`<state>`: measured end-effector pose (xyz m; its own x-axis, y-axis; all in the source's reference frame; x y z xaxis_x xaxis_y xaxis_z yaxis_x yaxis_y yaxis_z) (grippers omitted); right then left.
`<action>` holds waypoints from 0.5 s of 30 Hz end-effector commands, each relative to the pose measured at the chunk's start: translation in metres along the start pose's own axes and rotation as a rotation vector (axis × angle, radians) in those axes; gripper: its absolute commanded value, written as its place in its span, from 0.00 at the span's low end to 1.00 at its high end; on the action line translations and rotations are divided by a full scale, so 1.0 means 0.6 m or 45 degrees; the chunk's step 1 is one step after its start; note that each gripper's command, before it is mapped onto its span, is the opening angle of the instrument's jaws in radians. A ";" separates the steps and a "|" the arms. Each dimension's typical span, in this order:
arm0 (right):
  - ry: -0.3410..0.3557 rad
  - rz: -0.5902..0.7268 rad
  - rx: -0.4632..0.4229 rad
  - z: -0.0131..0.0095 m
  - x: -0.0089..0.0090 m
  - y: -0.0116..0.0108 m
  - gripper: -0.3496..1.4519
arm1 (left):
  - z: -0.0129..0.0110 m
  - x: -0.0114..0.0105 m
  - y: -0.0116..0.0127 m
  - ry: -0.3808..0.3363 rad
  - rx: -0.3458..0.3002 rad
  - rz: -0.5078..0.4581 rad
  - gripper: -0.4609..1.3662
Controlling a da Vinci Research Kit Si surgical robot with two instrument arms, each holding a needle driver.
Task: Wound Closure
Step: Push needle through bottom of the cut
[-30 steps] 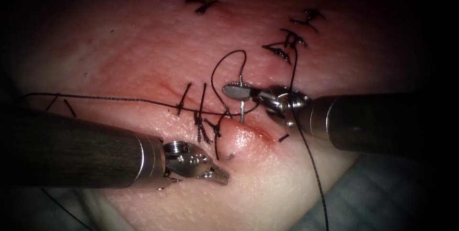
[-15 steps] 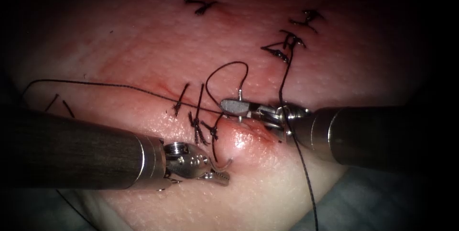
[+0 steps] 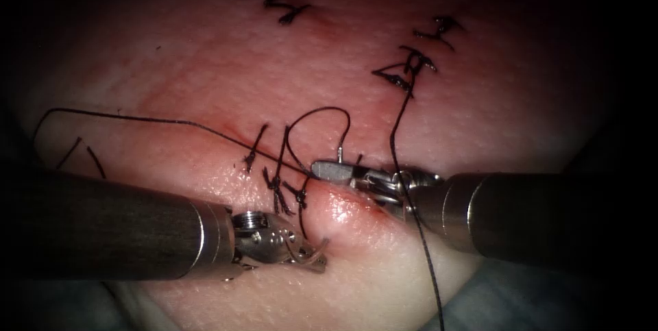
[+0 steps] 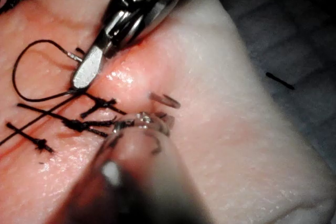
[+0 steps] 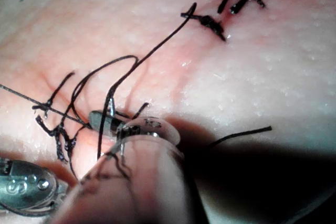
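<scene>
My right tool [image 3: 329, 168] is shut on the curved needle near its tail [image 3: 340, 153], just over the cut [image 3: 373, 202]. The needle's body is buried in the raised tissue [image 3: 339, 213]. Its tip [image 3: 318, 251] comes out on the cut's near left side, right at my left tool [image 3: 312, 260], whose jaws stand open. Black thread [image 3: 312, 113] loops from the needle's tail and runs far to the left. In the left wrist view the needle tip [image 4: 165, 100] pokes out beyond my left tool [image 4: 142, 124], with the right tool [image 4: 86, 71] behind. The right wrist view has the right tool [image 5: 105, 120] pressed on the tissue.
Tied stitches [image 3: 277, 184] with short cut ends cross the cut left of the needle. Older stitch rows sit at the back [image 3: 404, 70] and farther up [image 3: 274, 2]. A thread strand [image 3: 425, 262] hangs over the right shaft. Grey cloth [image 3: 548, 297] lies past the tissue's edge.
The right tool has moved down and left, driving the needle into the tissue. The needle's tip has come out beside the left tool, which shifted slightly down and left.
</scene>
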<state>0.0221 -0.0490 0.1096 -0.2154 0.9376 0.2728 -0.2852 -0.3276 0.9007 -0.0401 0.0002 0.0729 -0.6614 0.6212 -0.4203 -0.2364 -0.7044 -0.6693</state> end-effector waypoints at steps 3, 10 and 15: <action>-0.013 -0.004 0.001 0.0001 -0.0006 -0.0003 0.00 | 0.0000 0.0001 -0.0001 0.001 -0.008 -0.001 0.10; -0.019 -0.004 -0.001 0.0002 -0.0003 -0.0002 0.00 | -0.0001 0.0001 0.0000 0.001 -0.009 -0.001 0.11; -0.016 -0.004 0.003 0.0004 0.0003 0.0000 0.00 | 0.0000 0.0001 0.0000 0.005 -0.008 -0.002 0.11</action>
<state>0.0222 -0.0487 0.1097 -0.2019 0.9403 0.2740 -0.2805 -0.3235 0.9037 -0.0401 0.0003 0.0729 -0.6584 0.6234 -0.4218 -0.2344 -0.7023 -0.6722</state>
